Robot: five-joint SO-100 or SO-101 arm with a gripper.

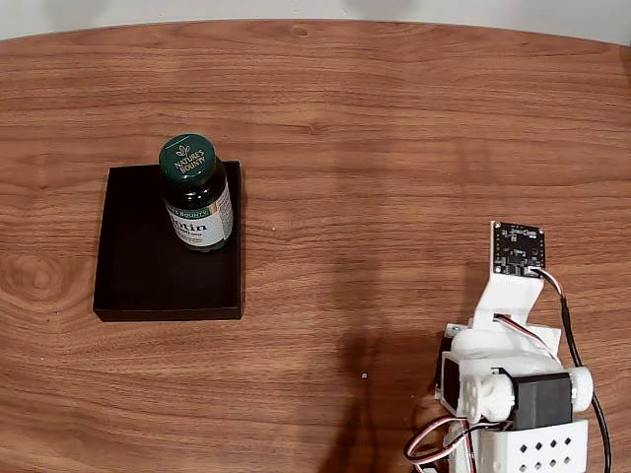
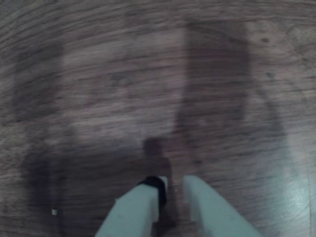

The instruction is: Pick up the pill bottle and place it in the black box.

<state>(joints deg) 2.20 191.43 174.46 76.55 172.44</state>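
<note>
Only the pill bottle (image 1: 198, 193), upright in the black box (image 1: 138, 286), interrupts the bare table (image 1: 394, 148).

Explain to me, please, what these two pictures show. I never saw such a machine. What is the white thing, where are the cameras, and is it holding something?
The white thing at the lower right of the fixed view is a small robot arm standing on a wooden table. That picture comes from a still camera looking down at the table. The other picture comes from a camera riding on the arm's wrist: it looks past the gripper, whose two pale fingers are close together with only a narrow gap, above bare wood. Nothing is between them.

On the table lies a shallow black box. The pill bottle, brown with a green cap, already stands in its upper right corner, far from the arm.
</note>
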